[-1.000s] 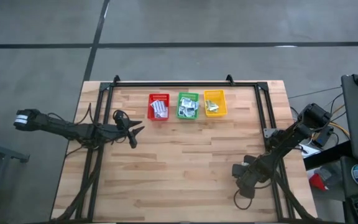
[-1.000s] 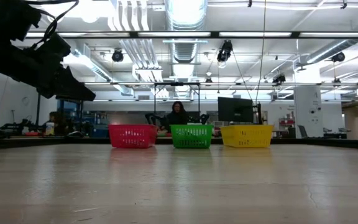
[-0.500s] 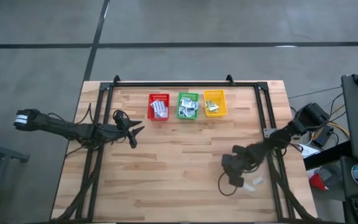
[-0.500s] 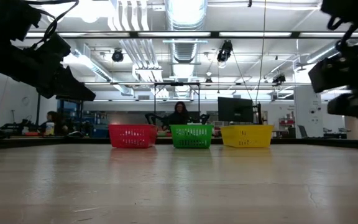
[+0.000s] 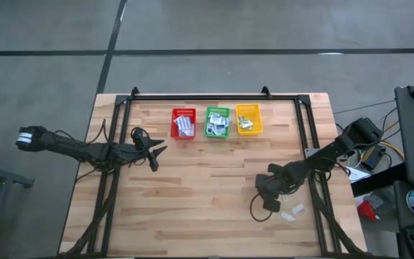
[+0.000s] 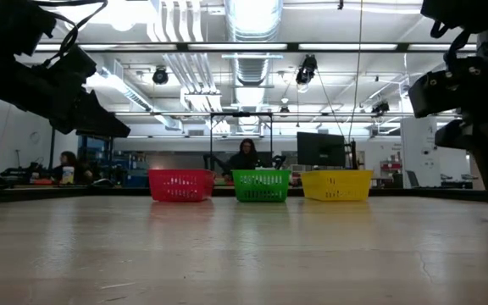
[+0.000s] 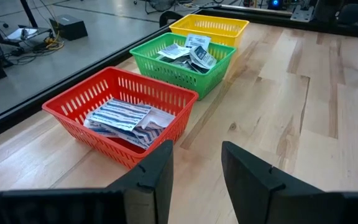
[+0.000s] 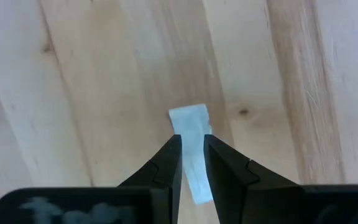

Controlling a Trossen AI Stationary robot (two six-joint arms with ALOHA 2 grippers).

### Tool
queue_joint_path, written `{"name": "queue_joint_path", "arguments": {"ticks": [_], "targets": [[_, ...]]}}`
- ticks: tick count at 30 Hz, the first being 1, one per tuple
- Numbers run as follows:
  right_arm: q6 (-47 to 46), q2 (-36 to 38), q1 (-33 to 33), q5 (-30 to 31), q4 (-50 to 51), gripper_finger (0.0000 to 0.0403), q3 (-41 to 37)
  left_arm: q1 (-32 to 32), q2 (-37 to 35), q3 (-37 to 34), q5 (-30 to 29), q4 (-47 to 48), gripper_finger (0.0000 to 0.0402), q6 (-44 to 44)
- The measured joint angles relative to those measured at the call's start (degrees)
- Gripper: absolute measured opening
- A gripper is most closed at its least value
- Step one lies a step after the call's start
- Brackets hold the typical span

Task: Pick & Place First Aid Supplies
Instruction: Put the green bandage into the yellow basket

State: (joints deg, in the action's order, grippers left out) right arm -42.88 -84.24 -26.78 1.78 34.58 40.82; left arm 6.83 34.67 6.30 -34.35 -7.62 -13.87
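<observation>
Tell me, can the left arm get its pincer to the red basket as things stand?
Probably yes. The left pincer hovers open just in front of the red basket, and only bare table lies between them. The right pincer, empty above a packet, is far off.

Wooden table (image 5: pixel 214 187): red basket (image 5: pixel 183 123), green basket (image 5: pixel 217 121), yellow basket (image 5: pixel 248 119) in row; loose packets (image 5: pixel 292 212) near right edge.

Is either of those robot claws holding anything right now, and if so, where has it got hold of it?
The right gripper holds nothing; a pale strip lies on the table beneath its fingers. The left gripper is open and empty, near the red basket.
</observation>
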Motion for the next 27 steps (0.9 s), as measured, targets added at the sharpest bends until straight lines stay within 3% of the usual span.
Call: {"name": "queue_joint_path", "arguments": {"ticks": [15,27], "targets": [[3.2,0.4,0.0,0.0,0.8,0.007,0.0,0.0,0.0,0.0,0.0,0.0,0.0133,0.0],[3.5,0.4,0.9,0.0,0.3,0.0149,-1.2,0.0,0.0,0.0,0.0,0.0,0.0133,0.0]]}}
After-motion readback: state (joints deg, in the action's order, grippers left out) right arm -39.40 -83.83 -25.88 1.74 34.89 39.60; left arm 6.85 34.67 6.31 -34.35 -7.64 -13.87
